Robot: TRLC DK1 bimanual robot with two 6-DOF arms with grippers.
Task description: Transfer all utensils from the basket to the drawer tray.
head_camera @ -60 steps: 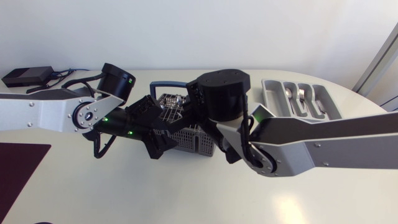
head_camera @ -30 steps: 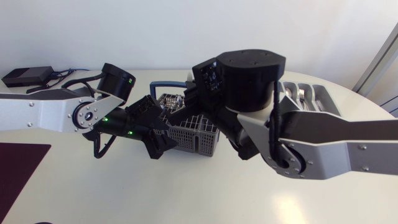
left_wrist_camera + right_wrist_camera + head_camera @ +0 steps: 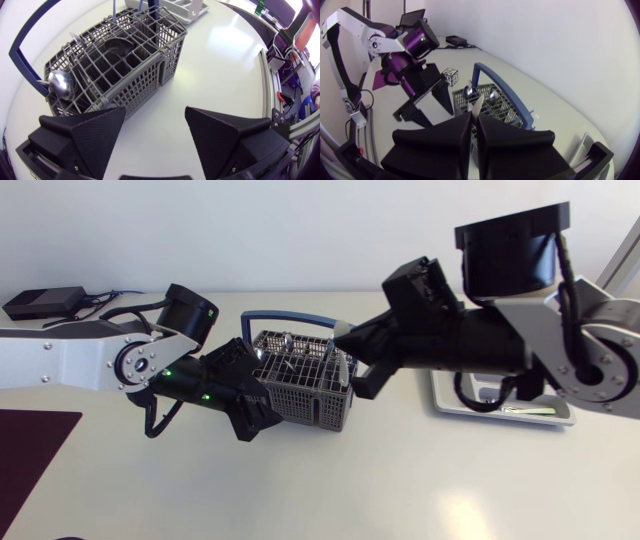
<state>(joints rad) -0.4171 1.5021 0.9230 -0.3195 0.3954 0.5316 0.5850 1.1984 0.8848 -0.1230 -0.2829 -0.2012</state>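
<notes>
Your right jaws pinch a thin utensil (image 3: 475, 106) tip, left jaws gape empty; it may slip or snag the basket (image 3: 300, 405).

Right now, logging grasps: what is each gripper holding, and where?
Right gripper pinches a utensil just behind its visible tip; left gripper is open, empty.

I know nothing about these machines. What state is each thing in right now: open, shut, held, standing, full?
Left tool: open, empty, beside the basket.
Right tool: shut on a thin utensil, above the basket.
Thin utensil: gripped, lifted; its type is unclear.
Basket: upright on the table, spoons inside.
Tray: flat on the table, largely hidden.
</notes>
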